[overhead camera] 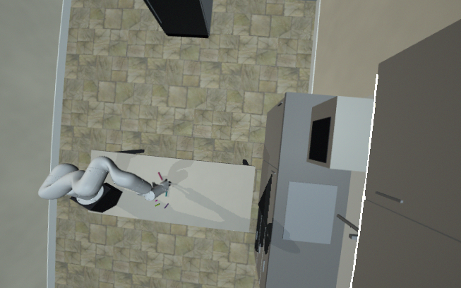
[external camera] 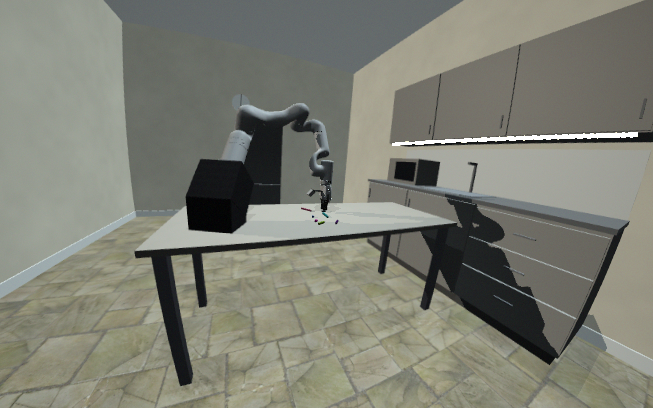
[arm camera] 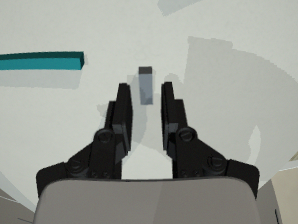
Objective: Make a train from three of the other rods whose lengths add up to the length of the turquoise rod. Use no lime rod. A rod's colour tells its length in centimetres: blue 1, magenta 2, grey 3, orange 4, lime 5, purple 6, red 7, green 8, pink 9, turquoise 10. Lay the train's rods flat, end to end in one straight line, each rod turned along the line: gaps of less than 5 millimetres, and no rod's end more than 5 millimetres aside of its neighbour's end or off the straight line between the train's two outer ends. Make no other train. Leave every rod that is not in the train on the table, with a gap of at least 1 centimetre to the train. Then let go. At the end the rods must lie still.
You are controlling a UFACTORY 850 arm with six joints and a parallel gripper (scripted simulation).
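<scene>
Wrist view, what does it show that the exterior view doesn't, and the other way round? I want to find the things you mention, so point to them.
Only the wrist view clearly shows the short grey rod (arm camera: 145, 90), just beyond the open fingertips.

Only the exterior view shows the short lime rod (external camera: 321, 223), the small purple rod (external camera: 336, 221) and the boxy microwave (external camera: 428, 173).

Both show the long turquoise rod (external camera: 325, 214) (arm camera: 42, 63) and black-fingered gripper (external camera: 324, 209) (arm camera: 146, 97).

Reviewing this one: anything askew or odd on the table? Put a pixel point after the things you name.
Nothing stands out as damaged. The grey rod (arm camera: 145, 89) lies beyond the open gripper (overhead camera: 169, 183) (external camera: 324, 208) (arm camera: 146, 97); the turquoise rod (overhead camera: 166, 194) (external camera: 325, 214) (arm camera: 42, 63) lies apart from it.
</scene>
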